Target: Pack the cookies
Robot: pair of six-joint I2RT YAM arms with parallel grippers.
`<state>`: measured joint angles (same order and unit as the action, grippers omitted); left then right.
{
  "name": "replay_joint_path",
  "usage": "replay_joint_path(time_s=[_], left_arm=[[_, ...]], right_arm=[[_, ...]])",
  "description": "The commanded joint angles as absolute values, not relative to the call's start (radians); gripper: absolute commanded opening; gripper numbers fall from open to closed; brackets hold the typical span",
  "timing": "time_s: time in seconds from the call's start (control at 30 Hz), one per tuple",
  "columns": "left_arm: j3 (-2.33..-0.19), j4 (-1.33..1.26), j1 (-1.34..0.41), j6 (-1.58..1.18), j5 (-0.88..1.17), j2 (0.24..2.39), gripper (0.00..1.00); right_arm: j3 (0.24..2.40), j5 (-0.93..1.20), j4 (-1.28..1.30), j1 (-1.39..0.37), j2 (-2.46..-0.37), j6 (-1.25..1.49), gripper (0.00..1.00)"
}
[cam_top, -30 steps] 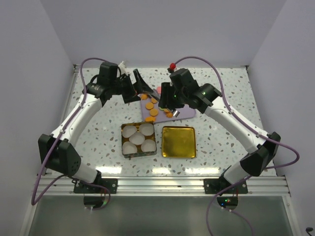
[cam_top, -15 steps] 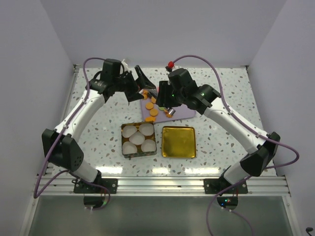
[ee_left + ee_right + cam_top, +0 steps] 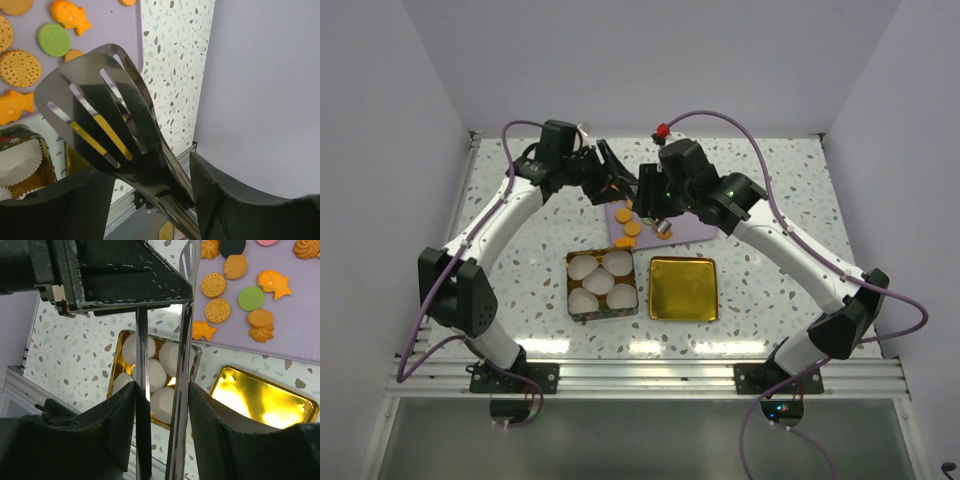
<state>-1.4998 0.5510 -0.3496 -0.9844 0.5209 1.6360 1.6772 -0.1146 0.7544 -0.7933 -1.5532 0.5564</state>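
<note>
L gripper [image 3: 150, 169] has swung in toward the R one. Its jaws, wide apart a sec ago, have narrowed round the shank of the slotted steel tongs [image 3: 82, 75]. Its fingers [image 3: 55, 210] flank the metal closely, but can't tell if they actually bite yet. R gripper [image 3: 162, 387] is clamped on both tong arms, one per finger, and has shifted a little up and left w/ the tool. Reads as a handover of the tongs, R to L, not a pick. Cookies [image 3: 216, 310] all lie on the lilac mat [image 3: 300, 315], beyond the tong head: round orange ones, fish shapes, a green one, none lifted. Nearer the arm bases, the tin [image 3: 569, 300] shows only white paper cups [image 3: 599, 283], w/ a gold tray [image 3: 683, 290], prob. its lid, just beside it. Packing itself looks not started. L must hold firm before R lets go, else the tongs could drop onto the cookies.
</note>
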Motion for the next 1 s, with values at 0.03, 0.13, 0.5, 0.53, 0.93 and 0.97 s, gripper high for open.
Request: replay_joint_path(time_s=[0.03,0.13,0.5,0.53,0.93,0.97], left_arm=[[-1.543,0.517,-0.365,-0.985,0.554,1.655,0.59],[-1.545,0.517,-0.365,-0.988,0.555,1.660,0.44],[-1.549,0.485,-0.365,-1.009,0.564,1.658,0.09],[-1.548,0.479,-0.367,-1.012,0.565,1.655,0.08],[-1.490,0.241,-0.336,-1.055,0.604,1.536,0.00],[-1.473,0.176,-0.331,-1.066,0.610,1.522,0.00]], right_arm=[[1.718,-0.133,0.689,-0.805,-1.542,0.534,0.48],[1.710,-0.133,0.681,-0.807,-1.540,0.534,0.48],[1.701,-0.141,0.667,-0.805,-1.539,0.543,0.74],[1.701,-0.147,0.672,-0.807,-1.539,0.543,0.79],[1.463,0.116,0.491,-0.671,-1.427,0.751,0.99],[1.436,0.148,0.432,-0.654,-1.416,0.782,0.99]])
